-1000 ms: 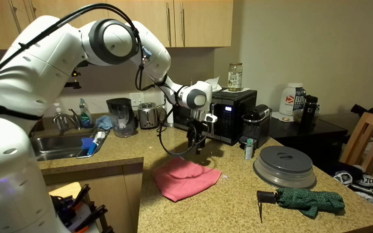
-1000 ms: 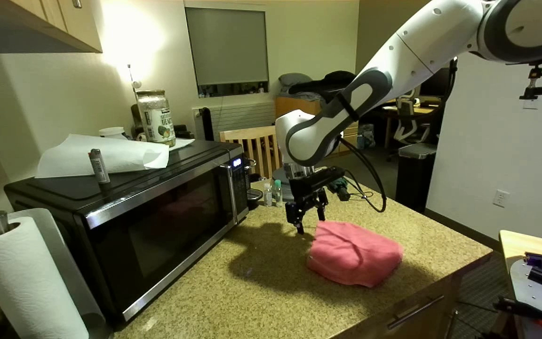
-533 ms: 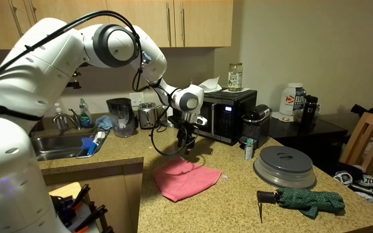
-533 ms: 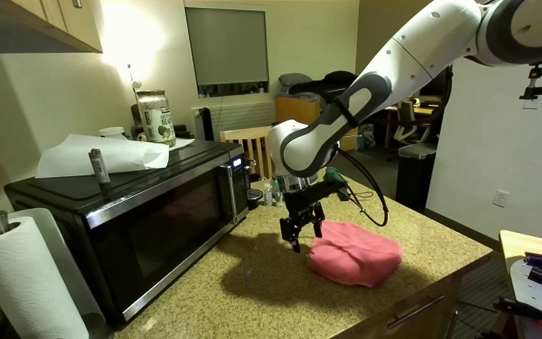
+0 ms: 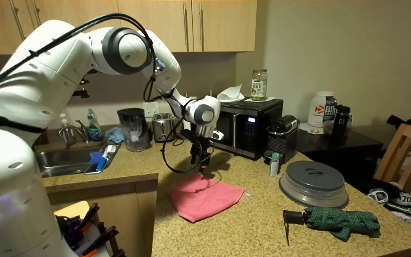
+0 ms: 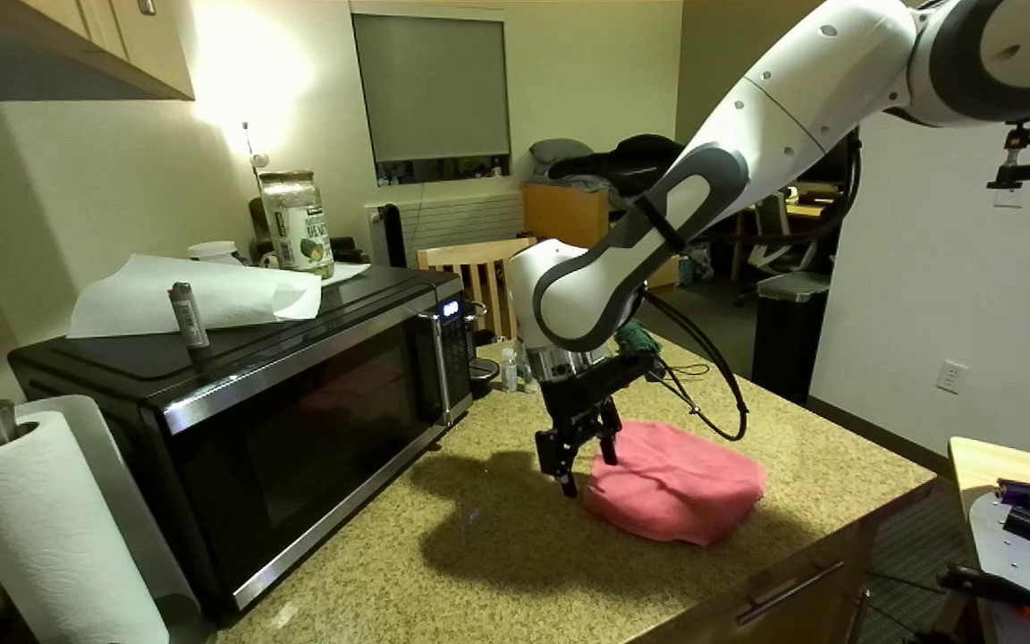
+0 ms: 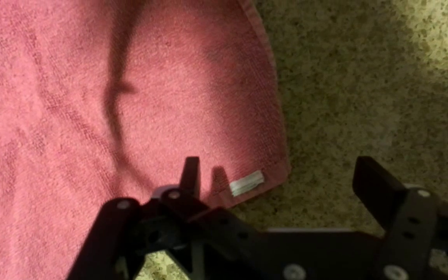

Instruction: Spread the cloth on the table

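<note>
From here, the pink cloth [image 6: 678, 487], not yet gripped, lies creased on the counter [image 6: 345, 572] at three o'clock from the gripper [image 6: 588, 476], whose fingers [image 7: 377, 184] stand apart near one cloth corner [image 7: 276, 175], so both grasping and full spreading seem to remain.

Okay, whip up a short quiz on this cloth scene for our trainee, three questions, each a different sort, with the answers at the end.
1. Multiple choice. Near a corner of the pink cloth, the wrist view shows: (a) a metal button; (b) a white tag; (c) a zipper.
2. True or false: the gripper is open.
3. Fill in: in both exterior views, the glass jar stands on top of the ____.

Key: 1. b. 2. True. 3. Microwave.
</note>
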Controlling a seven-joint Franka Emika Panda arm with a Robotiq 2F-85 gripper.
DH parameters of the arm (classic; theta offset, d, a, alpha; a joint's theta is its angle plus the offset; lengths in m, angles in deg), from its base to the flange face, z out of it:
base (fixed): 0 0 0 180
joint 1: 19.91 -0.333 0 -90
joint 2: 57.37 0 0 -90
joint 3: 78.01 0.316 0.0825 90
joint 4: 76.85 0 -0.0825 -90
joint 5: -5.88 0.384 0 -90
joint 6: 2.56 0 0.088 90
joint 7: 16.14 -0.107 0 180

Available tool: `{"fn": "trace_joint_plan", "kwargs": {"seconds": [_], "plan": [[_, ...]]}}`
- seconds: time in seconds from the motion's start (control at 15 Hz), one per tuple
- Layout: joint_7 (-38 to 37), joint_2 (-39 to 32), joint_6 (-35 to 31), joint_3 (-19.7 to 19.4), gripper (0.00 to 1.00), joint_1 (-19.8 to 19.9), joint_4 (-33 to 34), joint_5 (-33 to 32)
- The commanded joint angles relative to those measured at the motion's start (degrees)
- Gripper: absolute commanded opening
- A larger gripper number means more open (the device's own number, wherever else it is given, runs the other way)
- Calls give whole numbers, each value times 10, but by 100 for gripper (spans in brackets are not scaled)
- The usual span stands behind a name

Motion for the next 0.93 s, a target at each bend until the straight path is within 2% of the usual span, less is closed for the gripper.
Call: {"fn": "trace_joint_plan", "kwargs": {"seconds": [0.0,0.87], "plan": [[20,12,-18,1,100,-3,-26,14],[20,8,-88,-10,100,-15,-56,-8]]}}
